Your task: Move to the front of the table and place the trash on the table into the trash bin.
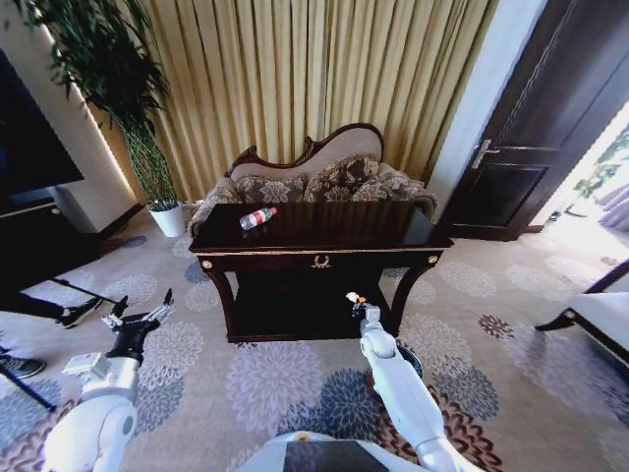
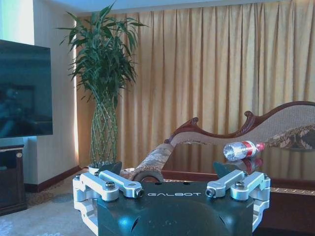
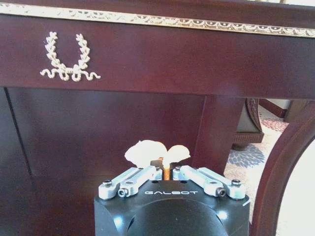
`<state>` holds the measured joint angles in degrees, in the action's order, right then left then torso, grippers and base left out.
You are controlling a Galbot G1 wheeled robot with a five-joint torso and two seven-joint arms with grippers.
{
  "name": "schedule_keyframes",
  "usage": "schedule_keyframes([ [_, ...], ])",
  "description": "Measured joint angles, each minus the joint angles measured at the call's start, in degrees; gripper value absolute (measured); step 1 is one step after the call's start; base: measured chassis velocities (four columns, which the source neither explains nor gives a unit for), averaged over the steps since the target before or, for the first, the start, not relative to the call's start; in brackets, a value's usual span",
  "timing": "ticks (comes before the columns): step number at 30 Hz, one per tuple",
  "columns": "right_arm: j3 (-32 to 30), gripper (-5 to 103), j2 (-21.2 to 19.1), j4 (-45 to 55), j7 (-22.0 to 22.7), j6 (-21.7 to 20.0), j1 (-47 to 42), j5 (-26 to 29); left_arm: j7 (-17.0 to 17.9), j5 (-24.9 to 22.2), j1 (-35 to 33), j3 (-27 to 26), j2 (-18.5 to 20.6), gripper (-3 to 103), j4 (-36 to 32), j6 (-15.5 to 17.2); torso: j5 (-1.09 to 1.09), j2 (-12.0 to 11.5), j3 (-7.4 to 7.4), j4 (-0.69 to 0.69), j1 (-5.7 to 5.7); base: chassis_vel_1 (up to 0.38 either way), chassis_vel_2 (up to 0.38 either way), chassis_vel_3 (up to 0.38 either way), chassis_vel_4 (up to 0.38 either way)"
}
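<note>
While the dark worktop (image 1: 324,224) carries only the bottle (image 1: 257,217) at its left end, our right gripper (image 3: 166,173), low before the front rail, has jaws clamped on whitish lumps (image 3: 150,151), so we should lower steadily toward the bin, left gripper (image 2: 167,183) apart.

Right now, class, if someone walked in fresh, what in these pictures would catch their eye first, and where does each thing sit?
First the dark glossy table with gold trim, in front of the sofa, a clear bottle lying on its top near the left end. Next the right tool, low before the table's front rail, shut on a small whitish and orange scrap. The left tool hangs open over the carpet to the left.
</note>
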<state>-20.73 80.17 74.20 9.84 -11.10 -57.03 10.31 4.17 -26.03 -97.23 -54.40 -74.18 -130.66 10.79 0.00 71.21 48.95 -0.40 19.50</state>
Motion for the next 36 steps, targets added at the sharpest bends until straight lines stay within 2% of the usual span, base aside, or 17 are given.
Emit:
schedule_keyframes([
  [23,0.3,5,0.1,3.9,-0.4,0.8,0.0,2.2,-0.4,0.0,0.0,-0.2,0.1,100,0.4,-0.2,0.00,0.0,0.00,0.01,0.00,0.000,0.000,0.000,0.000],
  [36,0.2,5,0.1,4.3,-0.7,1.8,-1.2,1.6,-0.5,0.1,0.0,-0.2,0.0,100,0.8,-0.4,0.02,0.0,0.00,-0.02,0.00,-0.063,-0.082,0.065,0.085],
])
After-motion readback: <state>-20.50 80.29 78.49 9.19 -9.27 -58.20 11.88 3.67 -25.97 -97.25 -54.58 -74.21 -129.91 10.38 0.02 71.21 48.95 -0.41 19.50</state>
